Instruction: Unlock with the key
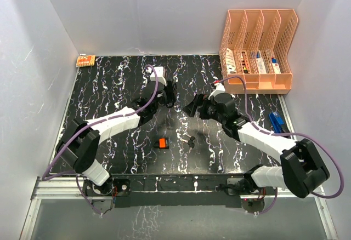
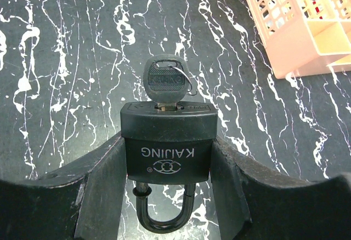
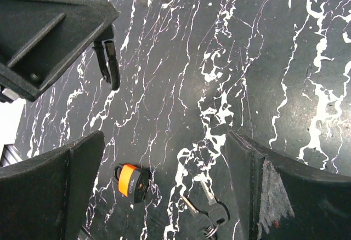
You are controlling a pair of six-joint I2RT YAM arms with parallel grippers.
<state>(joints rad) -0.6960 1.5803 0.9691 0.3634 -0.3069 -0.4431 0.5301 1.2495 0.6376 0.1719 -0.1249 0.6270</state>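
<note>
My left gripper [image 2: 167,149] is shut on a black KAIJING padlock [image 2: 167,141] and holds it above the table, shackle [image 2: 162,218] toward the wrist. A key [image 2: 164,81] sits in its keyhole. One shackle leg shows its notched end just outside the body. In the top view the left gripper [image 1: 170,95] is at mid-table. My right gripper [image 1: 194,107] faces it from the right, open and empty [image 3: 164,141]. The right wrist view shows the held padlock's shackle [image 3: 108,64] at upper left.
An orange and black padlock [image 1: 162,143] [image 3: 131,181] and a bunch of spare keys [image 1: 190,140] [image 3: 211,215] lie on the black marbled table. A peach file organiser [image 1: 258,48] [image 2: 307,21] stands back right. A blue object [image 1: 277,122] lies at the right edge.
</note>
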